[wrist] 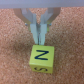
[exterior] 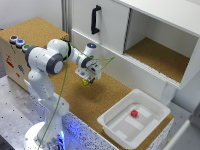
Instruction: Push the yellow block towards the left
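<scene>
The yellow block (wrist: 41,58) sits on the cork counter (exterior: 112,95), letter Z up, right at the tips of the gripper (wrist: 40,41). Fingers (wrist: 35,31) are pressed together, clenched on nothing, touching the block's edge. Well apart, a red block (exterior: 134,113) lies in the white tray (exterior: 111,127).
</scene>
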Robot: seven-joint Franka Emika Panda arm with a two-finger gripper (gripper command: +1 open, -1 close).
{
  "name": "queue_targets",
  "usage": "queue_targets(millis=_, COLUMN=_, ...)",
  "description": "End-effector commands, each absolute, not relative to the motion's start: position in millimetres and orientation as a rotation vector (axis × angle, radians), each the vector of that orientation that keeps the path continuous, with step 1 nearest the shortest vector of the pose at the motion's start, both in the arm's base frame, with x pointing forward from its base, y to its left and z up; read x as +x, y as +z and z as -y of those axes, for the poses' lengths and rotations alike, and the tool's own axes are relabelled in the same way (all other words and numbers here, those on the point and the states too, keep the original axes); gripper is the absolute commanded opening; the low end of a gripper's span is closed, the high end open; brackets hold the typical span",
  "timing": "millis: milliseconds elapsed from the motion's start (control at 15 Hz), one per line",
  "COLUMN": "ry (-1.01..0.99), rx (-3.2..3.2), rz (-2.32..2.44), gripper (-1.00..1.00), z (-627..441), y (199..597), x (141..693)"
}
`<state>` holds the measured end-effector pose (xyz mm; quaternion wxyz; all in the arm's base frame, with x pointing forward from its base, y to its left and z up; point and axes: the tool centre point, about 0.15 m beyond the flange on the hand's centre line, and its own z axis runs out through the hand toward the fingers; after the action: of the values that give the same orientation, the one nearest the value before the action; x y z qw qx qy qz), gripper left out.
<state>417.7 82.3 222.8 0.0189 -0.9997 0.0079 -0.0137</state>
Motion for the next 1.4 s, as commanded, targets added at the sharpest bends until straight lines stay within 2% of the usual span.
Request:
queue_targets(millis=0, ry=0.03, rx=-3.197, rz=-0.199, gripper=-1.0, z=-55.8, y=222.1, x=417.7)
queue_targets(millis=267, ry=0.06, rx=-3.191, rz=-0.321, gripper=-1.0, z=-26.8, y=211.8, x=395.2)
queue_targets(millis=600, ry=0.08, rx=-3.177, rz=-0.31, gripper=-1.0, z=-52.3, y=218.4, x=377.0)
queue_targets(millis=1333, ry=0.064, rx=-3.115, rz=-0.241, gripper=-1.0, z=-119.7, y=215.2, x=387.2)
